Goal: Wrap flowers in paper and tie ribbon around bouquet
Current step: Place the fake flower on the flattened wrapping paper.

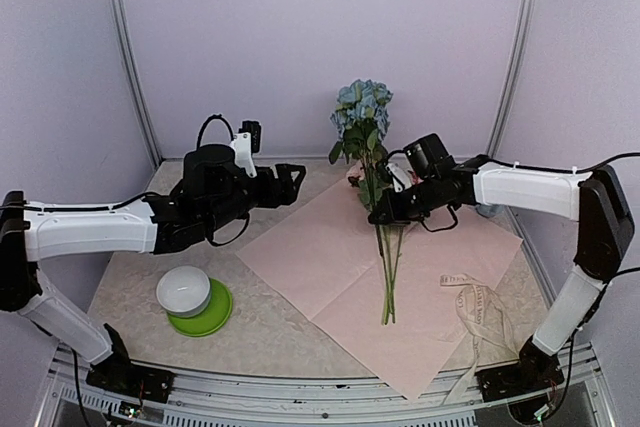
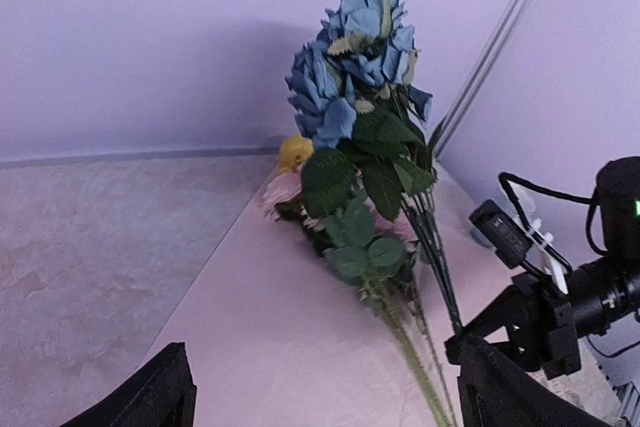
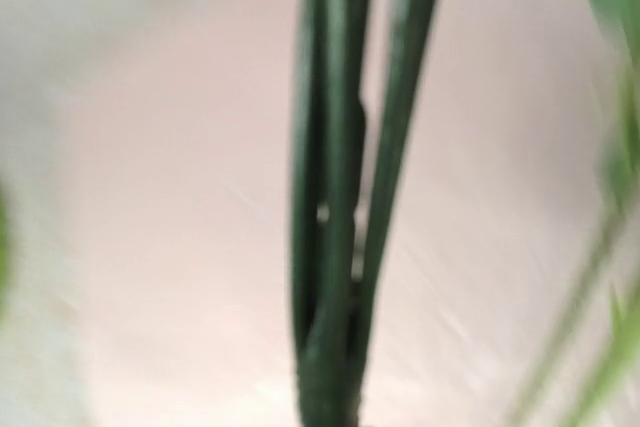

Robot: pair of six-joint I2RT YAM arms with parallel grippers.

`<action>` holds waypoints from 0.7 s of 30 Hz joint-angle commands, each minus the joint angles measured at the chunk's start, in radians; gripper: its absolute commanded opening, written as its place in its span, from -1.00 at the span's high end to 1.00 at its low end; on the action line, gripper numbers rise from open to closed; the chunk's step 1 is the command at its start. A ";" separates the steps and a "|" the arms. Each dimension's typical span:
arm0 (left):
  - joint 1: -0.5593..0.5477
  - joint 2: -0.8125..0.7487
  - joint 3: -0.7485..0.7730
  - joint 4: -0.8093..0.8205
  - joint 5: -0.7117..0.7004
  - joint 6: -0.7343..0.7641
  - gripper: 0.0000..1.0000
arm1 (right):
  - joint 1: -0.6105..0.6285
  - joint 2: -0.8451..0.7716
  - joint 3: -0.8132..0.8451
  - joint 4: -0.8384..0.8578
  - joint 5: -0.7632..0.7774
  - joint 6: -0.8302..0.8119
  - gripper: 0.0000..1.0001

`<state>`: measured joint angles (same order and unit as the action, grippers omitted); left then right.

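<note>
left gripper (image 1: 297, 177): jaws spread wide, nothing between them; hovers over the far left of the table (image 1: 130, 277), just off the paper's left corner, pointing toward the flowers;

bowl (image 1: 183, 290): white, sitting on a green plate (image 1: 215, 319); near left, apart from the paper; no visible part in the job;

paper (image 1: 330, 257): pale pink sheet, lying flat and open like a diamond across the middle of the table; no fold or roll in it;

flowers (image 1: 362, 112): blue head raised high at the back, pink and yellow blooms low by the paper's far corner; blue stalks slant down, tips in the air above the paper;

right gripper (image 1: 384, 211): closed tight on the stalks just below the leaves, holding only the blue flowers up;

ribbon (image 1: 478, 305): loose cream heap, near right, at the paper's right edge; nothing holds it;

progress, as judged: part of the bunch brought onto the sheet only; wrapping not yet begun; tying the ribbon wholly left to do.
</note>
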<state>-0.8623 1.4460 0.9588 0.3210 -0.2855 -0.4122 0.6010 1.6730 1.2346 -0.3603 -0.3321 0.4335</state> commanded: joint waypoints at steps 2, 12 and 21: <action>0.089 0.069 0.012 -0.234 0.046 -0.106 -0.77 | 0.013 0.075 -0.025 -0.123 0.137 0.016 1.00; 0.123 0.129 -0.009 -0.255 0.083 -0.113 -0.76 | 0.024 0.123 -0.017 -0.108 0.089 0.055 1.00; 0.146 0.130 -0.020 -0.258 0.080 -0.101 -0.76 | 0.095 0.057 0.009 -0.131 0.245 0.089 1.00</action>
<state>-0.7311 1.5673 0.9543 0.0731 -0.2131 -0.5159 0.6781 1.7809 1.2575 -0.5251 -0.1398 0.4908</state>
